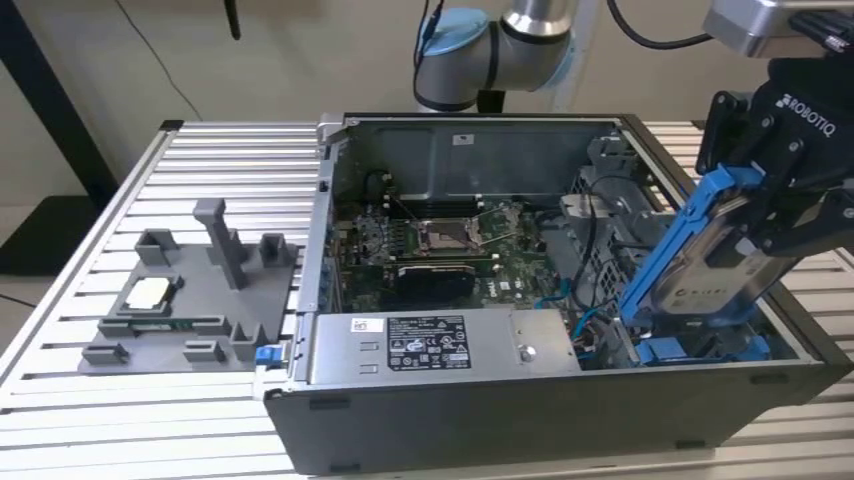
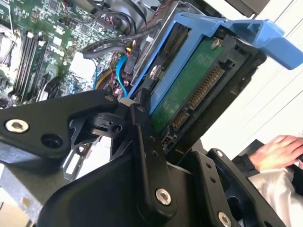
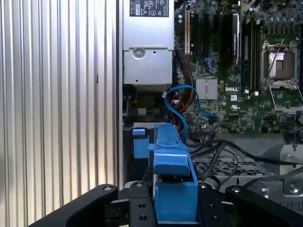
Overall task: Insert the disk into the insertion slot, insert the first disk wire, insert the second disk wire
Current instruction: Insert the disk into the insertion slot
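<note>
The disk point(image 1: 683, 240) is held clamped and tilted by the hand point(image 1: 767, 235) over the open case point(image 1: 507, 420), its lower end kinda lost against blue parts point(image 1: 701, 350) below.

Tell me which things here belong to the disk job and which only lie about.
Job: the gripper, shut on the disk; drive cage with the slot; blue cable, probably.
Lying about: grey fixture tray; power-supply box; motherboard; a person's hand.
</note>
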`<state>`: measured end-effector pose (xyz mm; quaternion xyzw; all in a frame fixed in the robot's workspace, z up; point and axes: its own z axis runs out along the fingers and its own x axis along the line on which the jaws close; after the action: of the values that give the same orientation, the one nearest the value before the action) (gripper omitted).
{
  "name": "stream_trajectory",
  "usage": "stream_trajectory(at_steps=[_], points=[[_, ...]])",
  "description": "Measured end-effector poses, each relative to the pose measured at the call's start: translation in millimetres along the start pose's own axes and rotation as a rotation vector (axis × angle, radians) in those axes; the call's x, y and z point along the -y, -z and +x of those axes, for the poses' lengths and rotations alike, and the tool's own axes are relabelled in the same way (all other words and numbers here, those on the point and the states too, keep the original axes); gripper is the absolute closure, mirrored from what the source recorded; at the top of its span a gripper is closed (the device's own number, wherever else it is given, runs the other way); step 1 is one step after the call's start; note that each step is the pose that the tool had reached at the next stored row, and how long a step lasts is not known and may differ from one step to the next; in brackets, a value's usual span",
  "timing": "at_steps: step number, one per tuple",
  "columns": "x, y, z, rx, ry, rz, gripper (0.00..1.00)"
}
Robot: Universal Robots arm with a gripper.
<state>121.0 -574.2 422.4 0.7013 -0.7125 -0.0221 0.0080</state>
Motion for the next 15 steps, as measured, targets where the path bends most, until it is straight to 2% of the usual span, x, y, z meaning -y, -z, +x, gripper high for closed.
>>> stream_trajectory(at_steps=[6,15], points=[[3.6,-6.3,0.1,-0.0004,0.008,0.0001,0.67],[10.0,-11.0,0.0,-0.0004,0.008,0.0001,0.67]])
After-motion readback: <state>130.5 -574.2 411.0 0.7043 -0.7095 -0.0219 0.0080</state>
